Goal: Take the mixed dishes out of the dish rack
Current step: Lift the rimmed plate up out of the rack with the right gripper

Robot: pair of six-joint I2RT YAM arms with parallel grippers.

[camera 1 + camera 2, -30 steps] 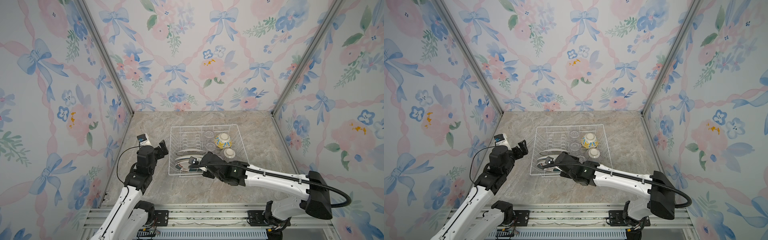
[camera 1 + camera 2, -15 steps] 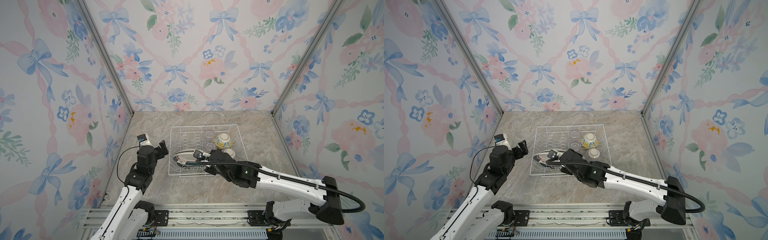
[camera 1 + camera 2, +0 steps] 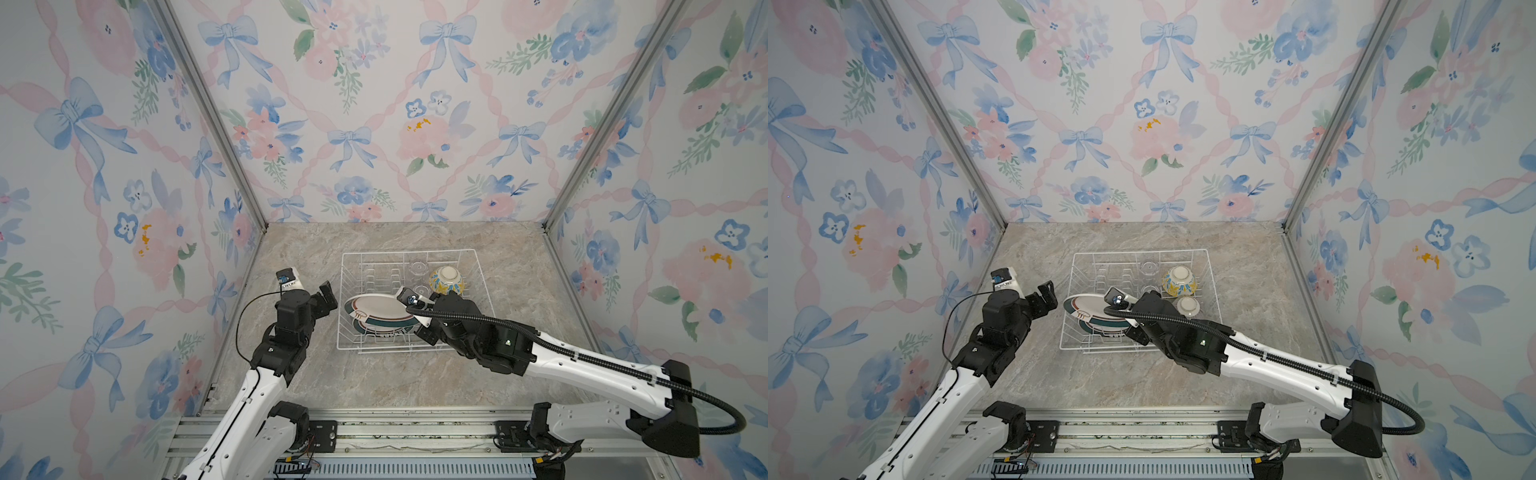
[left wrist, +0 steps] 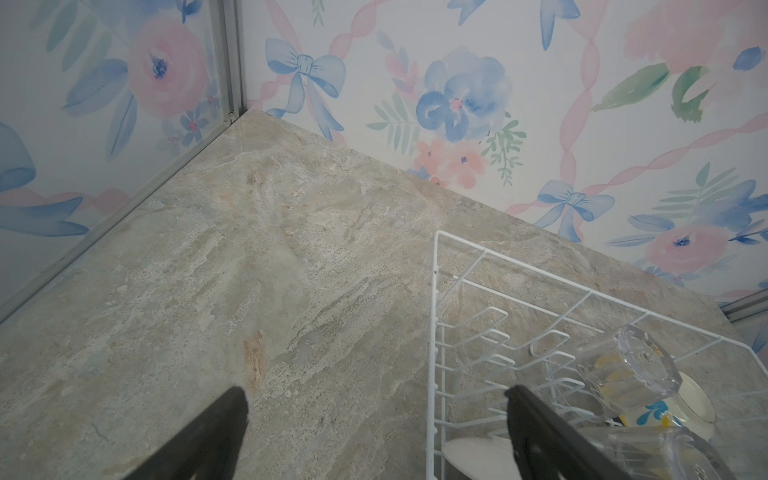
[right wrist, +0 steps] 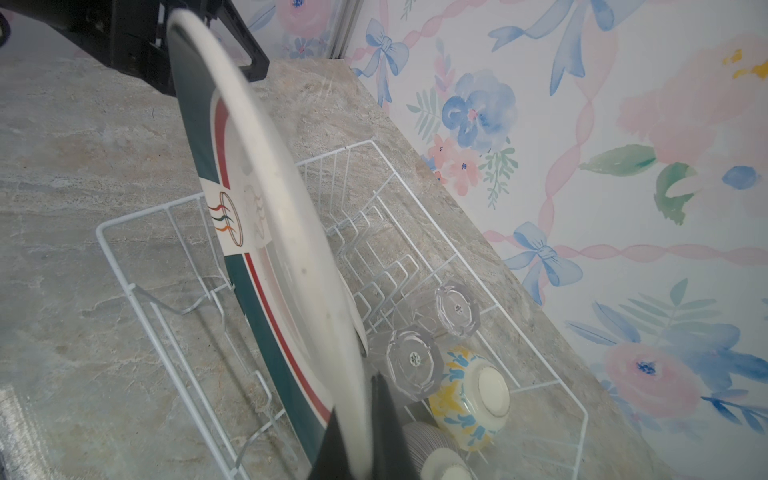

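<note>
the rack [image 3: 478, 266] sits mid table [image 3: 415, 374]. two glasses [image 5: 415, 361] and a bowl [image 3: 446, 279] are inside, right of a plate [image 3: 380, 309].

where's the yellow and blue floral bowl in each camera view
Top views: the floral bowl lies upside down in the dish rack's far right part, just beyond the right arm.
Left wrist: only a sliver of the bowl shows behind a clear glass, at the picture's lower right.
Right wrist: bowl at lower centre, beside two glasses.
Shared landmark: the white wire rack.
</note>
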